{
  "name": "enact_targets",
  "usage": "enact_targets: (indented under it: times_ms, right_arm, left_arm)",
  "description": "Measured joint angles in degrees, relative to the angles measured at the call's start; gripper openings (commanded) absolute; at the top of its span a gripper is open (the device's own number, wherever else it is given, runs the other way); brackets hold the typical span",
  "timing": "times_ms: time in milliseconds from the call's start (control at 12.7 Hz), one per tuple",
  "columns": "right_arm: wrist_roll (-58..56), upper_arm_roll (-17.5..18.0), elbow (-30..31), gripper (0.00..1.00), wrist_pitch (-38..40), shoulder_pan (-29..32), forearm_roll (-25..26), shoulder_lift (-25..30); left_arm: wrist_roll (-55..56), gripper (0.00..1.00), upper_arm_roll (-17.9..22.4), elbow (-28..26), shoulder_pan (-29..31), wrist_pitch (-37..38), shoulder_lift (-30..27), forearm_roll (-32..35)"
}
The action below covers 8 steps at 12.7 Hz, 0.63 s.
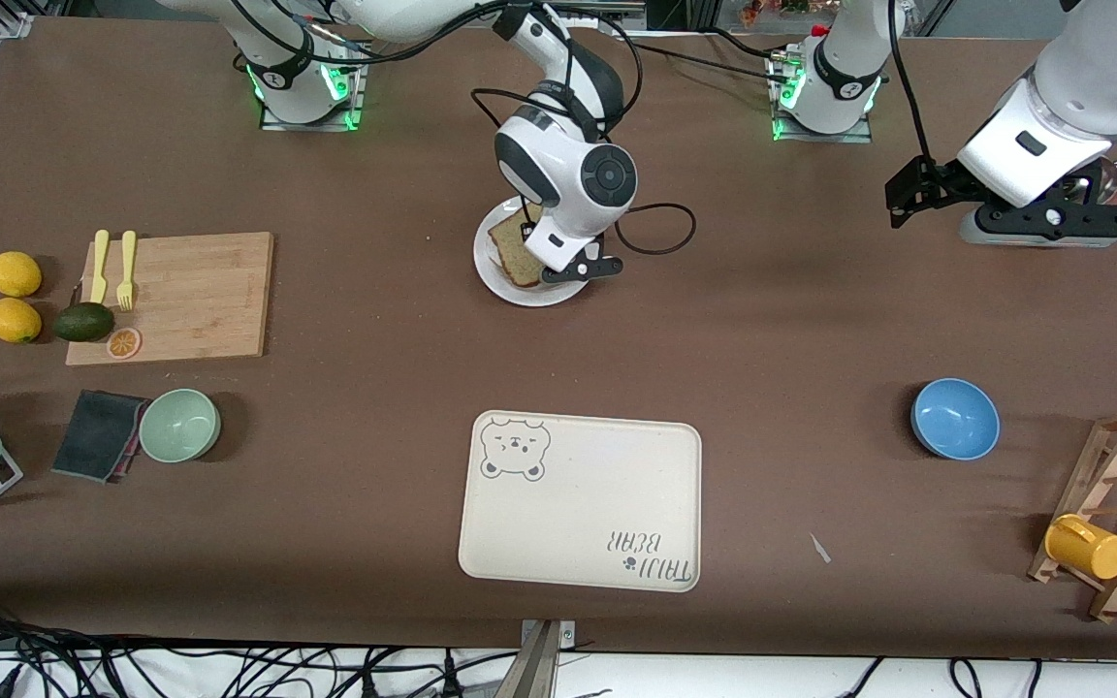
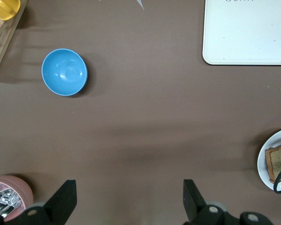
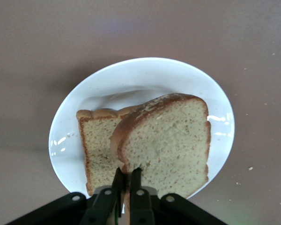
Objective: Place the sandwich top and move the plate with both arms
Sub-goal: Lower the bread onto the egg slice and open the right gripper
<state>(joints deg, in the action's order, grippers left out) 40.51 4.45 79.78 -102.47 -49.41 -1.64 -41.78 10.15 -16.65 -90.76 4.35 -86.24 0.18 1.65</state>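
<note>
The white plate (image 1: 520,291) lies mid-table, nearer the robots' bases than the tray. My right gripper (image 1: 531,237) is over it, shut on the edge of the sandwich top (image 1: 512,254), a speckled brown bread slice held tilted. In the right wrist view the gripper (image 3: 127,176) pinches the sandwich top (image 3: 168,140) by its crust. The slice partly covers a second bread slice (image 3: 96,140) lying flat on the plate (image 3: 145,75). My left gripper (image 1: 903,199) waits open and empty over bare table at the left arm's end. Its fingers (image 2: 65,197) stand wide apart, and the plate (image 2: 271,154) shows at the frame's edge.
The cream bear-printed tray (image 1: 580,501) lies nearer the front camera than the plate. A blue bowl (image 1: 954,418) and a wooden rack with a yellow mug (image 1: 1087,546) are at the left arm's end. A green bowl (image 1: 179,425) and a cutting board (image 1: 200,291) are at the right arm's end.
</note>
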Motion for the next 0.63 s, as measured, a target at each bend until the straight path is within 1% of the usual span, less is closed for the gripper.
enact_targets:
  times_ms: [158, 394, 630]
  right_arm:
    - [0.0, 0.0, -0.3, 1.0, -0.5, -0.2, 0.0, -0.5]
    - [-0.1, -0.8, -3.6, 1.0, 1.0, 0.1, 0.0, -0.2]
    - [-0.2, -1.1, -4.9, 1.0, 3.1, 2.4, -0.3, 1.2]
  left_arm:
    - [0.0, 1.0, 0.0, 0.0, 0.0, 0.2, 0.0, 0.0]
    - [0.0, 1.0, 0.1, 0.0, 0.1, 0.3, 0.0, 0.0]
    - [0.0, 1.0, 0.1, 0.0, 0.1, 0.3, 0.0, 0.0]
